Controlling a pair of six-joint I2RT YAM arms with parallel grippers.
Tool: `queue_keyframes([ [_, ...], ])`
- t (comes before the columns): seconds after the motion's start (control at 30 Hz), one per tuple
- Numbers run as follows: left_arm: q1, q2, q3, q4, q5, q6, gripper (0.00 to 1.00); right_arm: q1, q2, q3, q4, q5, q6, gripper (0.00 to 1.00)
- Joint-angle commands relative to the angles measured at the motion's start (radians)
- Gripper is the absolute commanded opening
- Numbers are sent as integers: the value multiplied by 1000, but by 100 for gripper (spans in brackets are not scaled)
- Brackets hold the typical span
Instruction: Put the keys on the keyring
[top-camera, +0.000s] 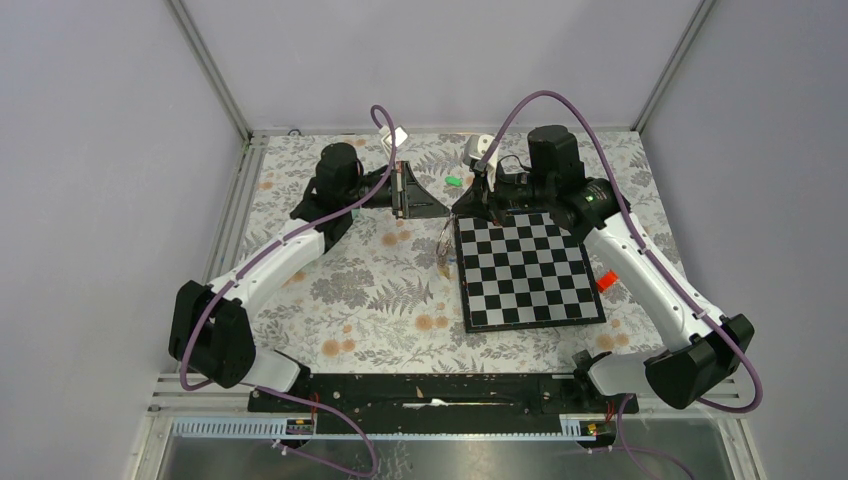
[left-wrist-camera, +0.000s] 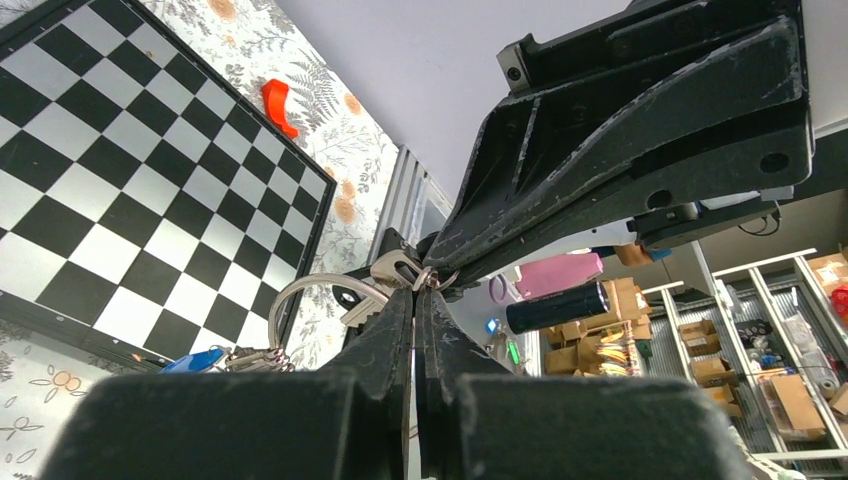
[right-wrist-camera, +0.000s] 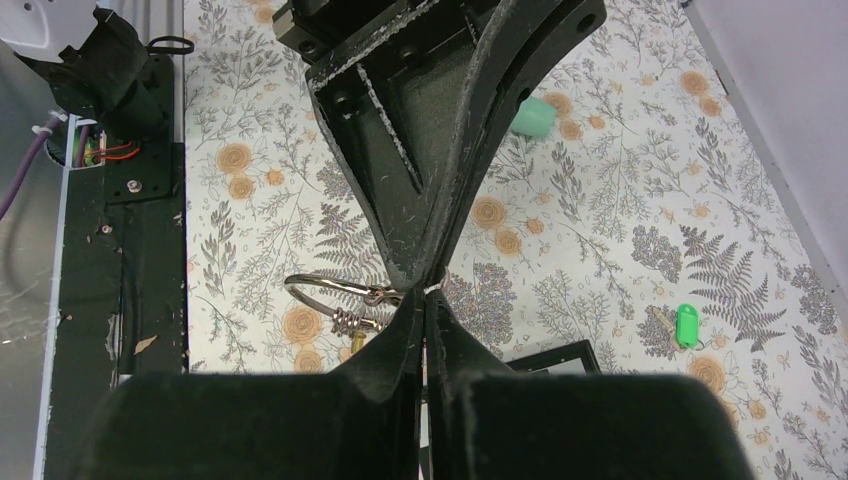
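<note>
While both claws meet tip to tip over the chessboard's (top-camera: 527, 270) far-left corner, we see the keyring (top-camera: 445, 248) hanging between them, clear of the table.

We find its silvery loop and a blue-headed key (left-wrist-camera: 190, 360) dangling just beside the left gripper (left-wrist-camera: 415, 300), whose fingers are pressed together on the ring's metal fitting. The right gripper (right-wrist-camera: 425, 305) has its fingers together too, tips against the same spot; whether they pinch the metal we cannot tell. The green key (right-wrist-camera: 685, 325) lies alone on the floral tablecloth (top-camera: 380, 290), beyond the board's far edge and well apart from the ring. A mint-coloured cylinder (right-wrist-camera: 533, 117) rests farther along the cloth, and a red piece (left-wrist-camera: 278, 105) sits just off the board's right edge.
</note>
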Motion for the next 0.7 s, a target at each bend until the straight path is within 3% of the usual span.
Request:
queue_keyframes([
  [0.0, -36, -33, -16, 147, 133, -81, 0, 2, -9, 5, 73, 61, -16, 0],
  [0.2, -36, -40, -48, 235, 149, -143, 0, 2, -19, -11, 83, 54, -29, 0],
  [0.67, -36, -45, -55, 257, 152, -166, 0, 2, -27, -26, 90, 54, -37, 0],
])
